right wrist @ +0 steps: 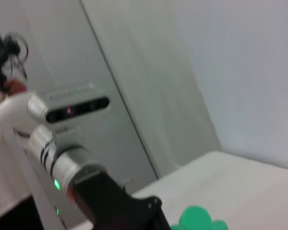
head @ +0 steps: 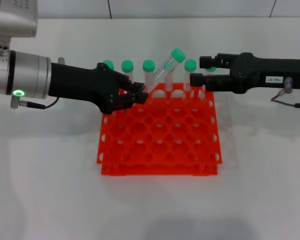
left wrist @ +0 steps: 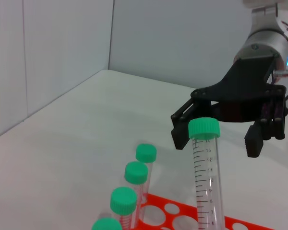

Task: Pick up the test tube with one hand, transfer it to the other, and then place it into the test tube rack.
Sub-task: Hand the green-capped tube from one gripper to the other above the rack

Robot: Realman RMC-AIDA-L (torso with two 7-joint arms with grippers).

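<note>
My left gripper (head: 135,95), the unlabelled one with the green wrist light, is shut on the lower end of the test tube (head: 162,72). It holds the tube tilted above the back rows of the orange-red rack (head: 160,145), with the green cap up and toward the right. My right gripper (head: 196,70), with the white label, is open just to the right of the cap and is not touching it. In the left wrist view the tube (left wrist: 205,167) stands in front of the open right gripper (left wrist: 217,140). The right wrist view shows the green cap (right wrist: 197,218).
Several other green-capped tubes (head: 127,66) stand in the rack's back row; some show in the left wrist view (left wrist: 136,173). The rack sits on a white table (head: 45,165), with a white wall behind it.
</note>
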